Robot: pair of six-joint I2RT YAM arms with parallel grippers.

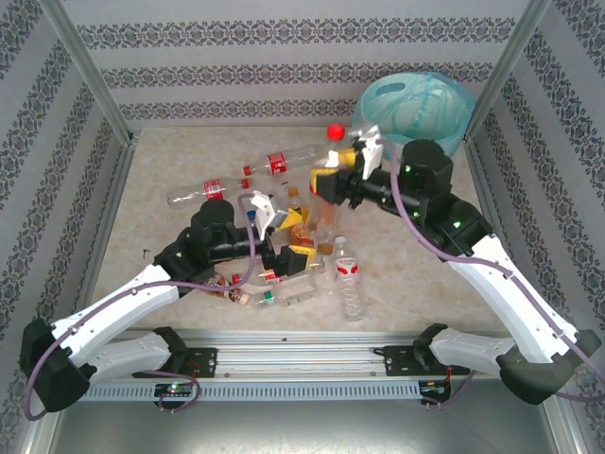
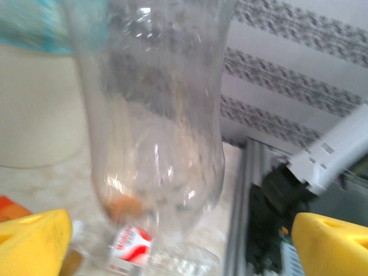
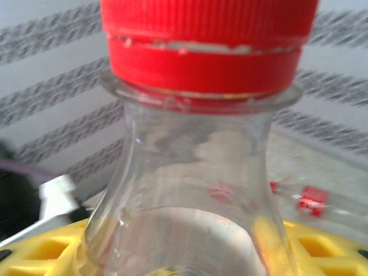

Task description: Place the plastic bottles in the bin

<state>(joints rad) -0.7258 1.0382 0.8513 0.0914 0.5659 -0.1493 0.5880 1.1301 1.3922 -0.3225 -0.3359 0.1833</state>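
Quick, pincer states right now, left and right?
Left pincer: open, holding nothing.
Right pincer: closed on the red-capped bottle.

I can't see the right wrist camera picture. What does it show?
A clear bottle with a red cap is very close up, gripped between yellow fingers. A striped wall is behind it.
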